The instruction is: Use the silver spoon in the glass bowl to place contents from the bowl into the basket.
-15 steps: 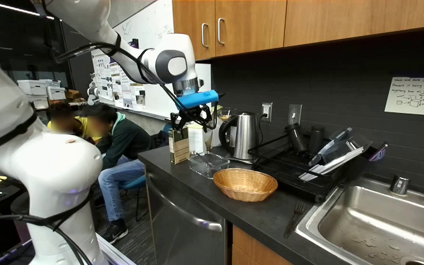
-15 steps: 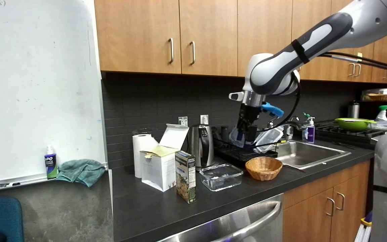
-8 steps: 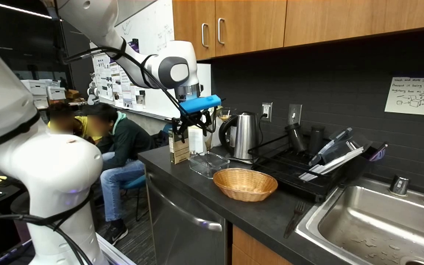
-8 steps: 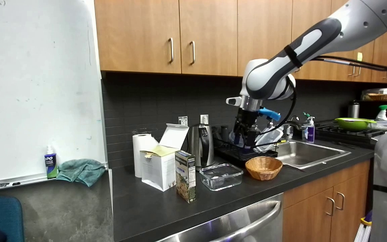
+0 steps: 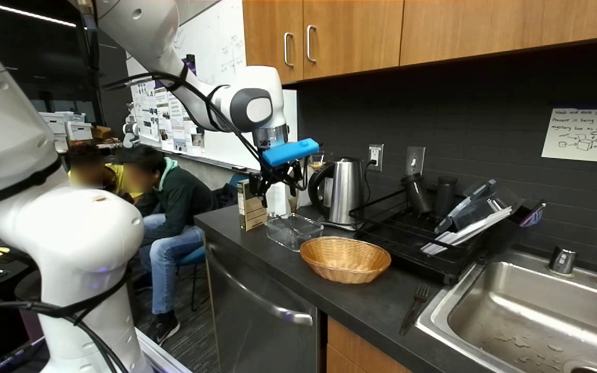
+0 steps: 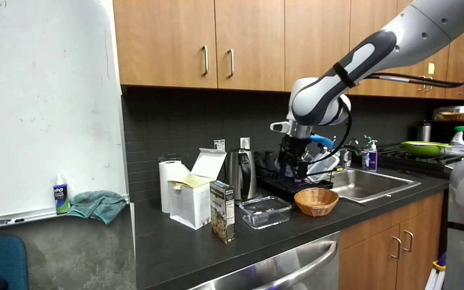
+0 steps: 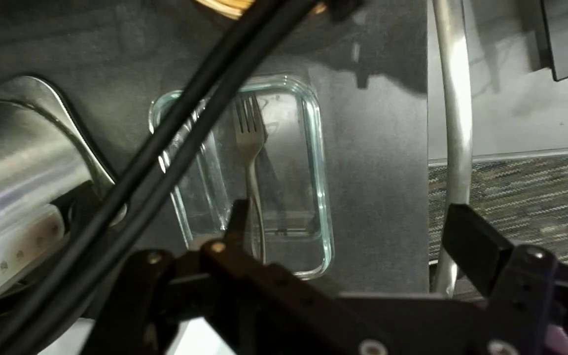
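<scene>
Robotiq gripper (image 7: pixel 349 219) aloft, jaws wide apart, near rectangular glass dish (image 7: pixel 322 192), metal fork (image 7: pixel 250 141) inside, wicker basket (image 5: pixel 344 273) just beside

A steel kettle (image 6: pixel 238 179) stands near a white box (image 6: pixel 187 207).

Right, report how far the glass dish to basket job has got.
Done: nothing I can see; the basket shows only bare weave in an exterior view. In hand: nothing; the tool hangs open, and the fork rests in the glass dish. To do: seemingly everything, from gripping the fork to moving contents into the basket; beyond the fork, what the dish holds is unclear.
</scene>
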Motion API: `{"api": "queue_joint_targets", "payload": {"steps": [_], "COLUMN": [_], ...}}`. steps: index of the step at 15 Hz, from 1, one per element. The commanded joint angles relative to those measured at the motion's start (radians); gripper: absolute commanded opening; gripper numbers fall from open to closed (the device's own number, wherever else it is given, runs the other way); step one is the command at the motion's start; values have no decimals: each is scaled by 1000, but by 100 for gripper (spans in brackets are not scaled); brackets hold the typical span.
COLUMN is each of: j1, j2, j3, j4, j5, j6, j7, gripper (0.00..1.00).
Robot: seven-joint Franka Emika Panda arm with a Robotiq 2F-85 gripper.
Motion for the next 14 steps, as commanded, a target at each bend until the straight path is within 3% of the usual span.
{"api": "queue_joint_targets", "payload": {"steps": [1, 14], "j1": [-10, 3], "j2": [50, 145], "j3": [3, 12], "j4": [28, 53], "j5": [37, 223], "j6": [46, 153], "j7": [-82, -297], "gripper": [100, 100]}}
